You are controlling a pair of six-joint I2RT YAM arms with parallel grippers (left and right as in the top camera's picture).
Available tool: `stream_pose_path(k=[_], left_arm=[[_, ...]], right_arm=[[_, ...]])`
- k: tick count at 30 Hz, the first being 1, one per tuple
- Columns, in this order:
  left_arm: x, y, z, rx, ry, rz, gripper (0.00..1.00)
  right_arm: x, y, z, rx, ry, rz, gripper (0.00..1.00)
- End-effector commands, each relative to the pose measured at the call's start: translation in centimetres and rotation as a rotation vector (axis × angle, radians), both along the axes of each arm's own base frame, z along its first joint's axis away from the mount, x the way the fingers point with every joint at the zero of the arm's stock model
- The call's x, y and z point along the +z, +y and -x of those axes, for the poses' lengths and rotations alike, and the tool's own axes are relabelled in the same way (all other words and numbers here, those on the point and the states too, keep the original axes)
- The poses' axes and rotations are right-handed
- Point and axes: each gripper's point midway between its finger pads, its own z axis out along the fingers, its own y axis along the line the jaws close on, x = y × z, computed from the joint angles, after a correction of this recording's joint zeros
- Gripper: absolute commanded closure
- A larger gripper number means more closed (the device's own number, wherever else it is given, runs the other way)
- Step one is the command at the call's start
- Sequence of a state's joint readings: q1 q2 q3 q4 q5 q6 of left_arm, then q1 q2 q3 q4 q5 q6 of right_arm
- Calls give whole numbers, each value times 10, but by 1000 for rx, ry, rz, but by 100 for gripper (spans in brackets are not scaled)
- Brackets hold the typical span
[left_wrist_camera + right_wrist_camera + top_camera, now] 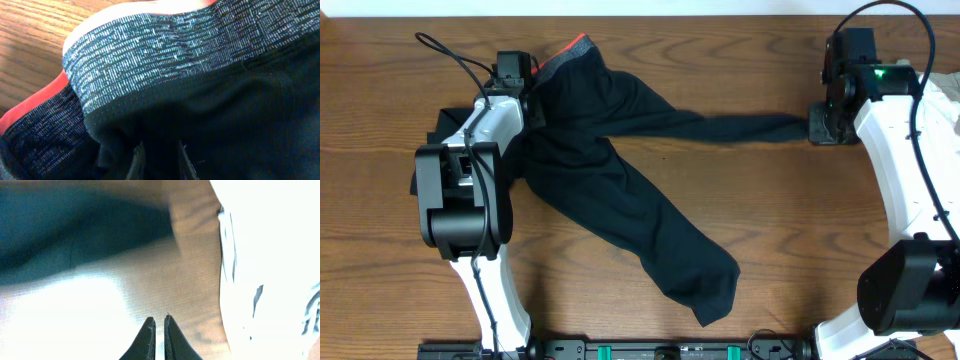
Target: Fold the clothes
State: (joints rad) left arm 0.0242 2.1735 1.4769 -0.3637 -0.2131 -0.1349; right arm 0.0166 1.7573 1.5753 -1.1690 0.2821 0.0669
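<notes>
Trousers (620,190) are lying spread across the table (740,60), grey waistband (150,55) at far left. Left claw (159,162) is part open at black fabric below the waistband. Right claw (159,330) is sitting closed by the far-right leg end.

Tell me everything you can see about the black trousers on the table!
The trousers are black, thin and stretchy-looking, lying spread out and wrinkled on the wooden table. Their waistband is speckled grey with a red-orange edge, at the far left. One narrow leg stretches right, ending beside the right gripper; the other slants toward the near edge. The left gripper sits in the black cloth just under the waistband; whether it pinches the cloth is unclear.
</notes>
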Motion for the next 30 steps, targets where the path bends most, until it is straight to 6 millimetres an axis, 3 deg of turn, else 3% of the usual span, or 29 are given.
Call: stream_pose_path(k=[1, 5, 7, 8, 10, 16, 22, 26, 30], left_arm=[[-29, -5, 16, -3, 85, 22, 75], [-29, -5, 16, -3, 85, 22, 74], [-29, -5, 16, -3, 85, 22, 75], [-29, -5, 15, -3, 84, 22, 74], [-29, -5, 15, -3, 84, 22, 75], [-30, -5, 18, -3, 94, 23, 74], [-32, -13, 19, -19, 103, 64, 74], [-34, -24, 18, -42, 102, 125, 69], [-35, -33, 20, -61, 110, 177, 68]], right_arm=[[-12, -2, 15, -9, 69, 5, 93], [-23, -10, 34, -50, 138, 43, 91], [-28, -8, 37, -67, 145, 32, 75], [-31, -6, 36, -73, 137, 14, 59], [-38, 4, 26, -66, 101, -62, 49], [-53, 15, -10, -126, -26, -303, 44], [-69, -7, -27, -385, -90, -445, 41], [-87, -7, -34, -487, -83, -515, 36], [-117, -4, -37, -592, -38, -533, 27]])
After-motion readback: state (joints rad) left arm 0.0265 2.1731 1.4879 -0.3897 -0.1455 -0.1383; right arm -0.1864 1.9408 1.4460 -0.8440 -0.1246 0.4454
